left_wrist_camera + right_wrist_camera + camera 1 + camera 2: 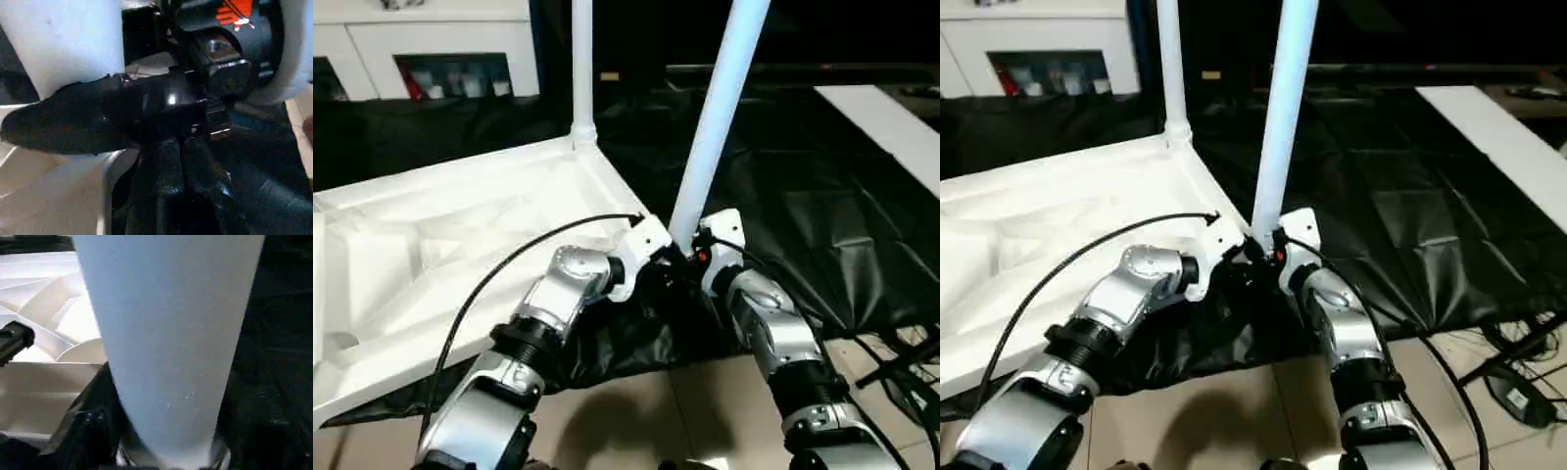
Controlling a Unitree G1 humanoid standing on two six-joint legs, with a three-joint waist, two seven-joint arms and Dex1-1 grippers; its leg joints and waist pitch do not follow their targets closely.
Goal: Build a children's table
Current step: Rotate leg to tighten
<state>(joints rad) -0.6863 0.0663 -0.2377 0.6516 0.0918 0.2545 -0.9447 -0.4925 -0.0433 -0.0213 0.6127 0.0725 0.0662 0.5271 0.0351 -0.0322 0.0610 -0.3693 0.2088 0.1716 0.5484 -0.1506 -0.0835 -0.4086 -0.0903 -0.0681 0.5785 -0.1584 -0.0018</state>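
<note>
White top (440, 245): 1 | legs: 2, far (582, 69), near (715, 117) | both jaws: state unclear

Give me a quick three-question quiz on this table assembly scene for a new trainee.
1. True or false: the tabletop lies with its ribbed underside up.
2. How many legs stand upright at a corner without leaning?
A. none
B. two
C. three
3. Fill in: both grippers meet at the base of the ______ leg.

Key:
1. True.
2. B, the far and near legs stand straight.
3. Near; the near leg stands upright at the near corner, with the left gripper and right gripper at its foot.
</note>
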